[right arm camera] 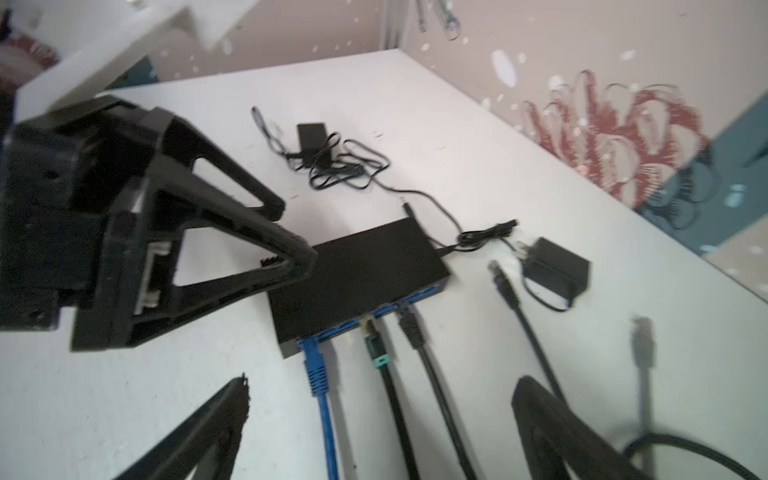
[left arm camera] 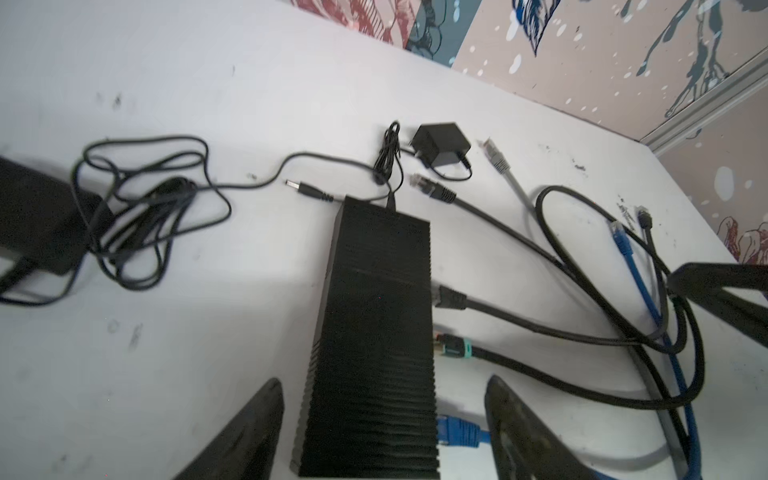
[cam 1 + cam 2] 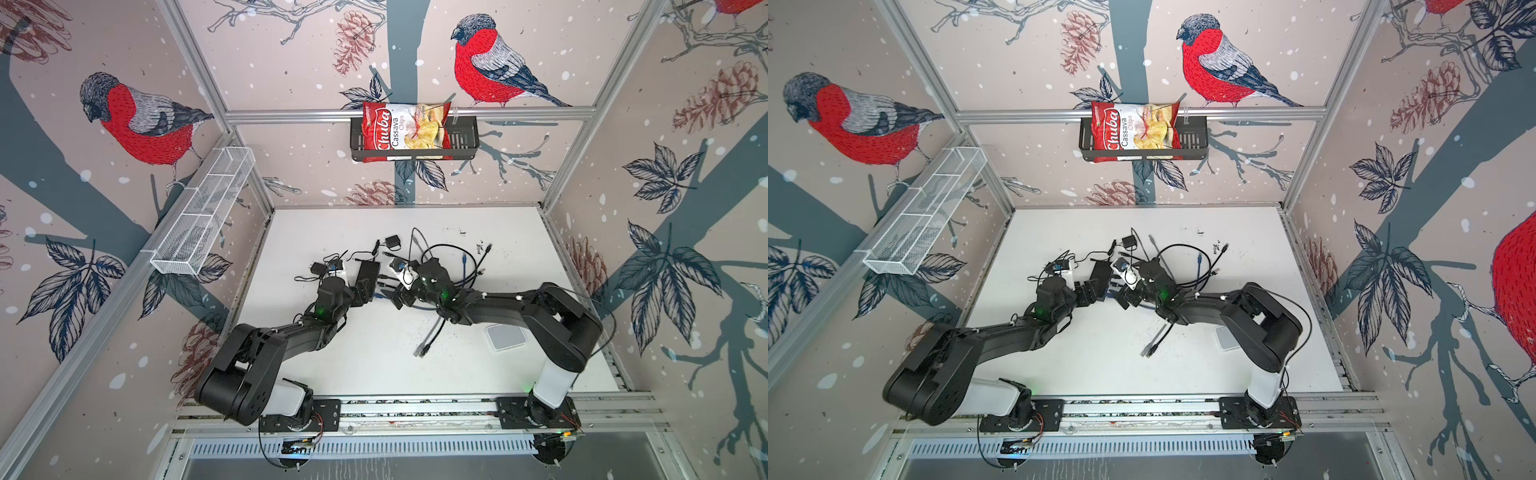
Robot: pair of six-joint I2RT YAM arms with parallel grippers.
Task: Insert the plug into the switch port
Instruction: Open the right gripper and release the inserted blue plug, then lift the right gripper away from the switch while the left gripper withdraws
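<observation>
Left claw (image 2: 384, 381) wide, straddling the network switch (image 2: 374, 311), not gripping. Right claw (image 1: 383, 381) wide, empty, pitched down at counter (image 1: 124, 395); blue plug (image 1: 313, 361) in port just ahead.

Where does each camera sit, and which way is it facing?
Top views: high over the front rail, looking down on the table; left arm and right arm show, meeting at the switch.
Left wrist: above the left gripper, facing along the switch toward the far right corner; its fingers show.
Right wrist: above the right gripper, facing the switch's ports and the far left corner; its fingers and the left gripper show.
Shared: both wrist views hold the switch and blue plug.
</observation>
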